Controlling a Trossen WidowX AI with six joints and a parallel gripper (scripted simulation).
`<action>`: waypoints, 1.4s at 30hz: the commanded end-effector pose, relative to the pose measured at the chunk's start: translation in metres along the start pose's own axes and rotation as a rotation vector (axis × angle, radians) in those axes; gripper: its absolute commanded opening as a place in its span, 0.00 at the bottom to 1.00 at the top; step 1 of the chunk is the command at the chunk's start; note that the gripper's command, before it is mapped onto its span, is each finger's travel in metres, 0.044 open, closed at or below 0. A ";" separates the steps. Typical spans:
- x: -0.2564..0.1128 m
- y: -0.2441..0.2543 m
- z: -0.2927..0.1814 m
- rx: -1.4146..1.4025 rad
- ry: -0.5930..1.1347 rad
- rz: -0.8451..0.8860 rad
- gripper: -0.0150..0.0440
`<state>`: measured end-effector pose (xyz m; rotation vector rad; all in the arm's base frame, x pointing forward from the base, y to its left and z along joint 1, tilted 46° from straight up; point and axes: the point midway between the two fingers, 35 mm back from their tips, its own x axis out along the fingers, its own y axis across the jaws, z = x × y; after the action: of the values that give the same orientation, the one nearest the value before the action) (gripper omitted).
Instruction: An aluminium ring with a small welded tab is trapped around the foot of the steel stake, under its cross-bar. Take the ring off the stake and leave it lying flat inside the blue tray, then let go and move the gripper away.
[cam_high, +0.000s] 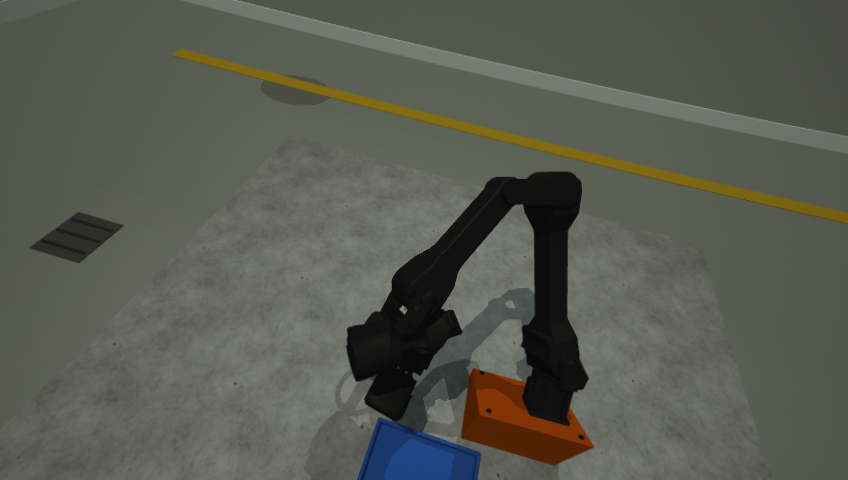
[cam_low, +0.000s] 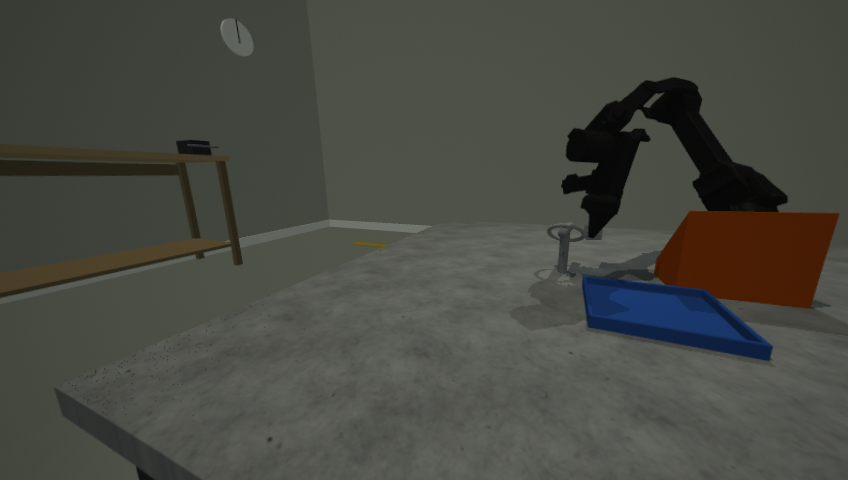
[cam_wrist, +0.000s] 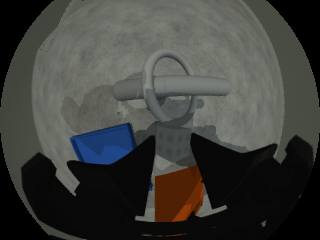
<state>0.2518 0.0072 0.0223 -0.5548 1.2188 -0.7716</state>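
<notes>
The grey ring (cam_low: 548, 231) (cam_wrist: 169, 53) is at the top of the steel stake (cam_low: 562, 258), well above the table. In the wrist view the cross-bar (cam_wrist: 210, 85) passes through the ring, over its right side and under its left. My gripper (cam_low: 593, 233) (cam_wrist: 172, 138) is shut on the ring's dimpled tab (cam_wrist: 173, 146), on the side towards the arm's base. In the top view the ring and stake are hidden behind the gripper and arm. The blue tray (cam_high: 467, 466) (cam_low: 672, 336) (cam_wrist: 117, 145) has no ring in it; the top view cuts off its near part.
The orange base block (cam_high: 505, 434) (cam_low: 761, 255) (cam_wrist: 172, 195) under the arm stands beside the tray. The tray's low walls are close to the stake. The grey table's edge (cam_low: 101, 422) shows at the left of the exterior view, with a wooden bench (cam_low: 113, 154) beyond.
</notes>
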 end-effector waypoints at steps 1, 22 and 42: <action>0.000 -0.004 0.000 0.003 -0.001 0.033 0.25; 0.004 -0.028 -0.001 0.027 -0.016 0.158 0.25; -0.002 -0.042 0.000 0.027 -0.016 0.159 0.25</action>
<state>0.2412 -0.0183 0.0507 -0.4397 1.2248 -0.6544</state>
